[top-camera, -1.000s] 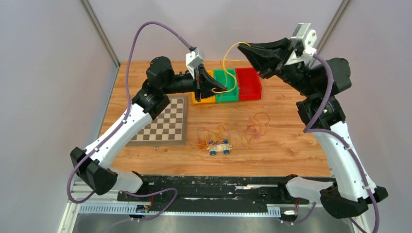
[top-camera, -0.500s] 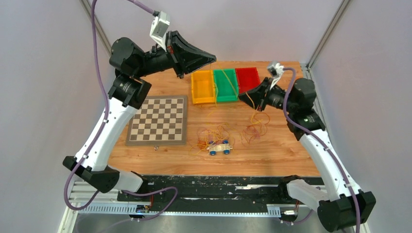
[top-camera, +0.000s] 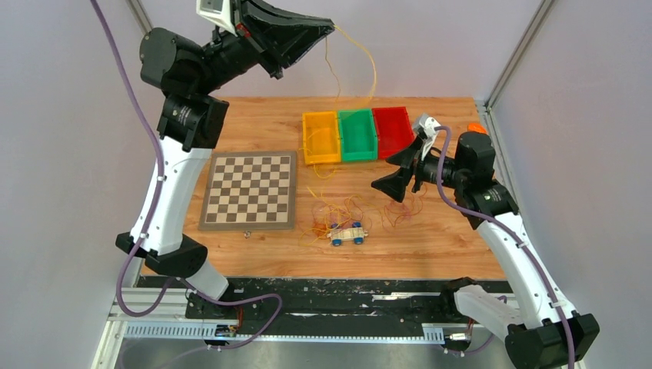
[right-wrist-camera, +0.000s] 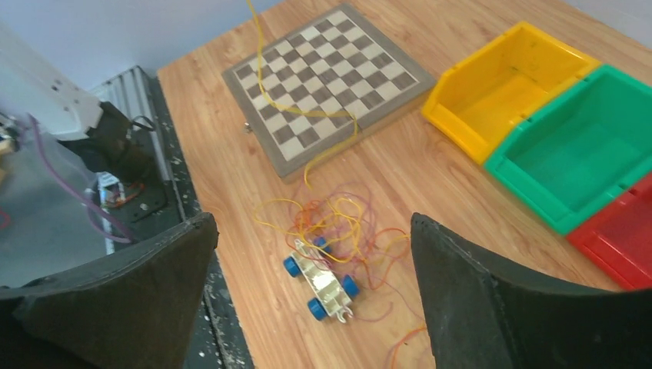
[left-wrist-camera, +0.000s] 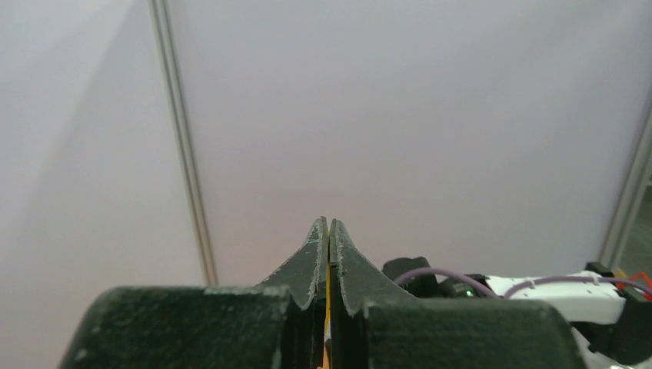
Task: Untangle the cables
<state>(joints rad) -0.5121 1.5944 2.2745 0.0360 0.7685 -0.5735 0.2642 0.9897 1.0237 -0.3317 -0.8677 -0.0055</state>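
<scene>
The cables [top-camera: 338, 214] lie mostly as 1 loose heap of yellow, orange and red loops on the table [top-camera: 461, 238], to the right of the chessboard [top-camera: 251, 190] and curled around the toy car [top-camera: 347, 234]. A smaller reddish cluster [top-camera: 404, 207] lies just beside the heap, on its right.

1 yellow strand [top-camera: 369, 61] is lifted clear. It arcs from my left gripper [top-camera: 327, 31], held high above the far edge of the table, down past the yellow bin [top-camera: 321, 138] toward the heap. The left wrist view shows both fingers pressed together with that yellow strand pinched between them. In the right wrist view the strand crosses the chessboard and ends close to the heap; I cannot tell whether it is free of the other loops.

My right gripper [top-camera: 394, 173] hovers well above the table with its jaws spread wide and nothing between them.

Progress, as I judge it, is early. At most 1 cable is being drawn out, and none lies separated on the table. The green bin [top-camera: 357, 134] and red bin [top-camera: 392, 131] appear empty, and so does the yellow one. The bulk of the tangle, including the loops caught at the car, remains to be worked apart.
</scene>
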